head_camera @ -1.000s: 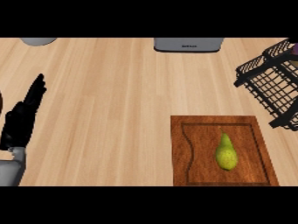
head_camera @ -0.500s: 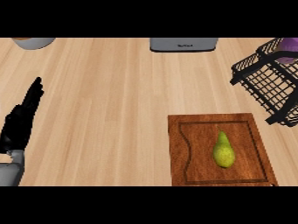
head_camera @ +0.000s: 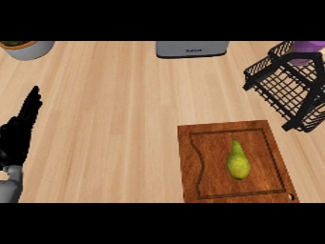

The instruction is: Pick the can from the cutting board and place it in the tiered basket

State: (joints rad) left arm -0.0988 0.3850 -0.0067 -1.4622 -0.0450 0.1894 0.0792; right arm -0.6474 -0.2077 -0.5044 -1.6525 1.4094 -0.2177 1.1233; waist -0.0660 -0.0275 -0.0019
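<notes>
Nearest the lower edge on the left, the left robot hand (head_camera: 17, 136) sits over the wooden table (head_camera: 116, 105) with its fingers straight and held together, pointing away up the table, holding nothing. It's just resting there near the left edge. At the far lower right edge there's a dark sliver that could be the right robot hand, but I can't tell what it is, let alone how its fingers stand.

A bit further in, right of centre, lies the cutting board (head_camera: 193, 167), dark brown wood with a groove round it. On it is a green pear (head_camera: 238, 161) lying lengthwise, stem end pointing away.

Further back at the right is the tiered basket (head_camera: 291, 90), black wire, tilted-looking from this angle. A purple can (head_camera: 307, 51) shows at its top, up by the far rim, seemingly inside the upper tier.

Along the far edge: a grey toaster (head_camera: 191, 48) in the middle, and a pot (head_camera: 28, 48) with something green at far left.
</notes>
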